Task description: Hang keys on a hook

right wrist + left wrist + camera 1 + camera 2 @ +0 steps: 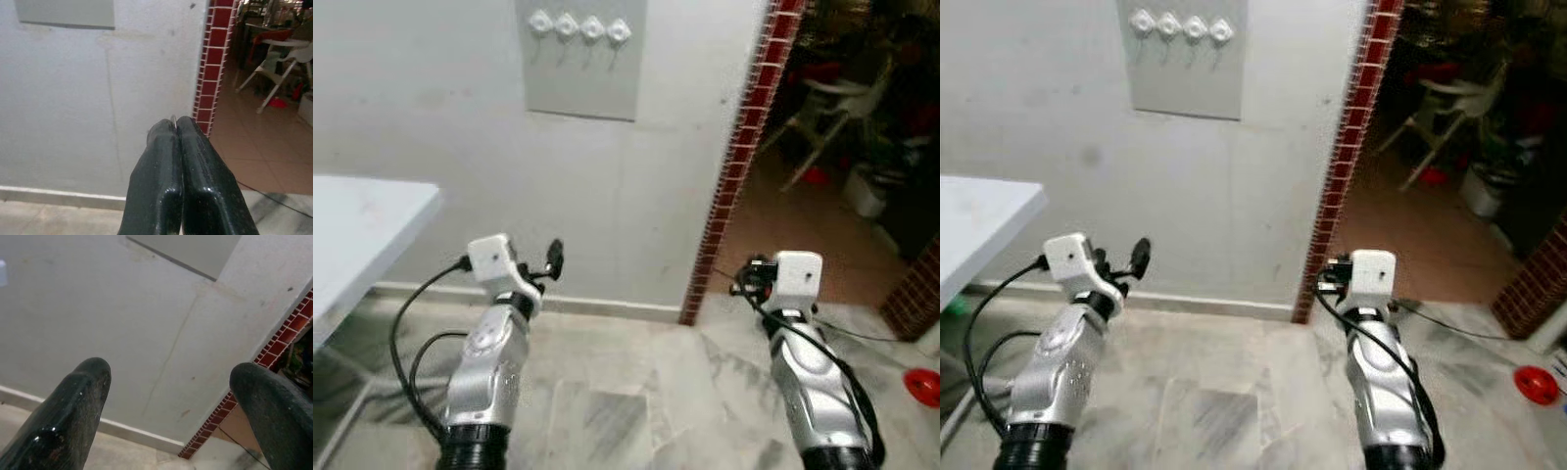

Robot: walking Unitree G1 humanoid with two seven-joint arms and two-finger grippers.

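**Approach to the hook panel, keys barely visible**

The robot stands on a marble floor [636, 392] facing a white wall. High on that wall a grey panel [582, 73] carries a row of four white hooks [579, 26], all of them bare. The right gripper [175, 122] has its jaws pressed together; a thin sliver of metal peeks out at the tips, which may be the key ring, but the keys themselves cannot be made out. The left gripper [168, 382] has its jaws wide apart and holds nothing.

Both arms sit low, well below the panel and apart from the wall. To do this step well, the robot likely needs to step closer and raise the right arm until the ring is level with one hook, then ease it over the hook's tip before releasing. The red brick edging [744, 147] of the doorway lies just right of the panel, so the arm should keep left of it. A white desk [362, 225] corner juts in at the left.

No writing, brand or label can be read anywhere.
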